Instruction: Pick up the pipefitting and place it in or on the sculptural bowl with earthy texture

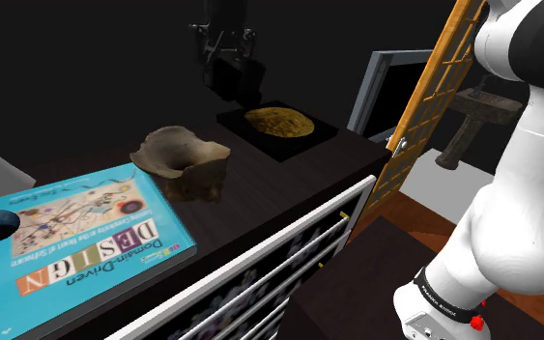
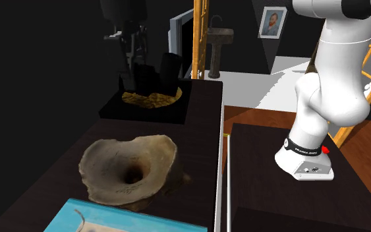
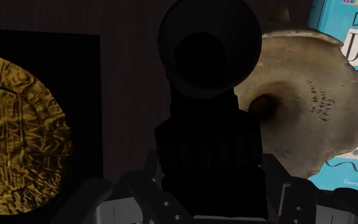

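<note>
Dark cabinet top point(image 1: 279, 185), pale bowl point(image 1: 185, 164), white floor point(image 2: 269, 86)

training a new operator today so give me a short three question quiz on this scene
1. True or false: the bowl lies between the book and the gold disc.
2. What does the gripper clasp? A) a spoon B) the black pipe fitting C) a cup
3. Fill in: the gold disc rests on a black ____.
Key: 1 true; 2 B; 3 slab.
</note>
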{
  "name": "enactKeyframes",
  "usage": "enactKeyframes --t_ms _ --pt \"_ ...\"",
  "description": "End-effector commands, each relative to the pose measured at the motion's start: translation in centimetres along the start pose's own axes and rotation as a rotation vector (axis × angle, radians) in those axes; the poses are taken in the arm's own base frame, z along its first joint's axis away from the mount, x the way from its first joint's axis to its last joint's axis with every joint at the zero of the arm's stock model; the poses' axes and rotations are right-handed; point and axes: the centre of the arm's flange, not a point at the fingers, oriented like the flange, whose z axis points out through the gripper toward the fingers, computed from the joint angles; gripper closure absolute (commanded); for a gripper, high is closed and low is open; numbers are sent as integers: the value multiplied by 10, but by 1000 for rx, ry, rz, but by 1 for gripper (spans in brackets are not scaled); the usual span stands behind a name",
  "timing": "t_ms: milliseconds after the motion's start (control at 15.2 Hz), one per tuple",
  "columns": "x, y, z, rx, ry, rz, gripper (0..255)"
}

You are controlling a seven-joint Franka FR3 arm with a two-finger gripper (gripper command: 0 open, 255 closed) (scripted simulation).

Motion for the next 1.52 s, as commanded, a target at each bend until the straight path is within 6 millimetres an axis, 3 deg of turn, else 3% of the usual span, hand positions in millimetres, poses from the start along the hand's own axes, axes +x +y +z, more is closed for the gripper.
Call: enactKeyframes --t_ms 0,462,1188,1452 --pt "3 -25 2 0 0 2 255" --pt "6 -121 11 0 0 2 255" --pt "6 -119 69 0 0 2 255" --pt "6 -119 69 0 0 2 255"
